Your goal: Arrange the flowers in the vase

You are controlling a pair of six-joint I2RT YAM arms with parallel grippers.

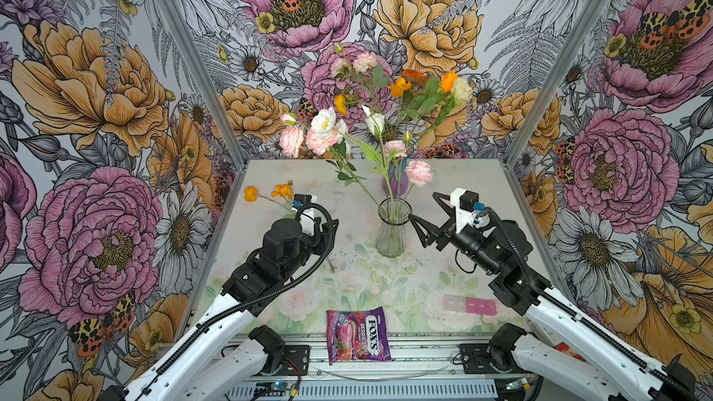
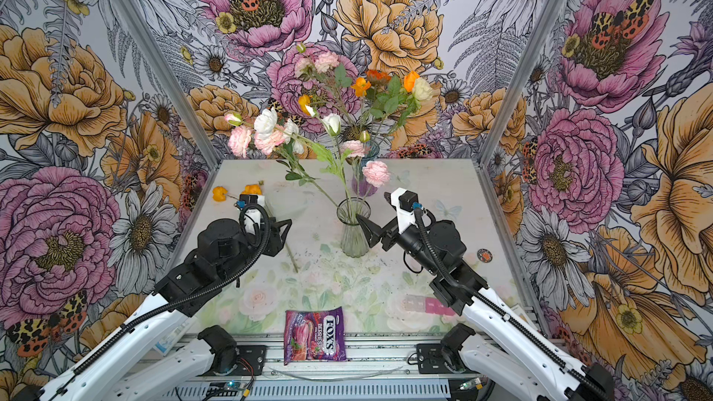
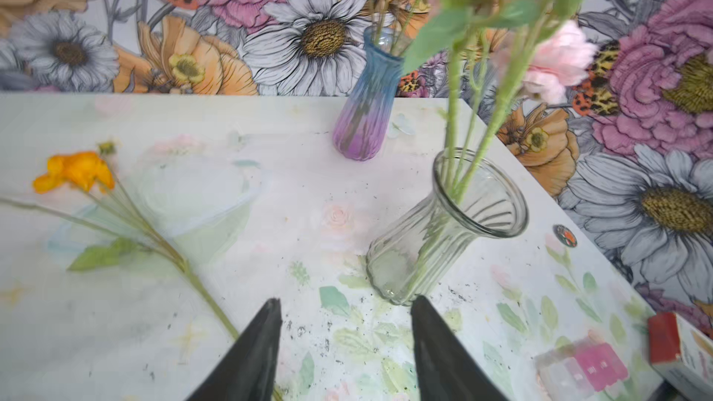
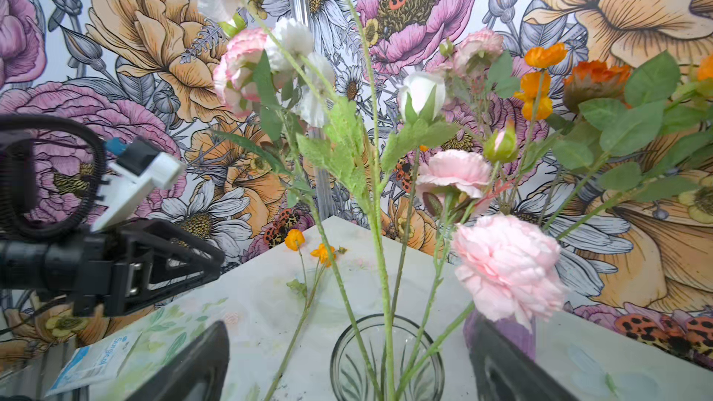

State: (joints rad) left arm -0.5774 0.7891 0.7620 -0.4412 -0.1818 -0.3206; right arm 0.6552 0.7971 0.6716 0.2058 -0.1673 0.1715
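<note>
1. The poppy (image 1: 282, 190) lies flat on the counter (image 1: 293, 171) at the far left, blooms toward the back wall and stem running toward me. It is the only flower I see outside a vase, so I judge it the next pick.
2. My left hand (image 3: 347, 300) hangs well above the stem's bare lower end. It is released, with fingers apart and nothing clamped. I'd guess that spot was chosen because no leaves get in the way there.
3. The clear vase (image 1: 390, 233) stands upright mid-counter and holds several flowers (image 1: 324, 125). White and pink heads fan left, and one carnation (image 1: 418, 172) droops right. The wide mouth lets the stems lean.
4. My right hand (image 4: 349, 324) sits just beside the vase rim, released and empty, fingers spread. I read that as standing by to steady the glass.
5. The purple vase (image 3: 362, 109) stands behind, near the back wall, and carries the orange and cream heads.
6. Only the left wrist view shows the gap between the left fingers, and the stem slipping behind one of them.
7. The right wrist view looks down into the clear vase's mouth, where the stems enter, but it cuts off the base.
8. Both top views show the poppy's blooms and the candy bag (image 1: 357, 335) at the front edge.
</note>
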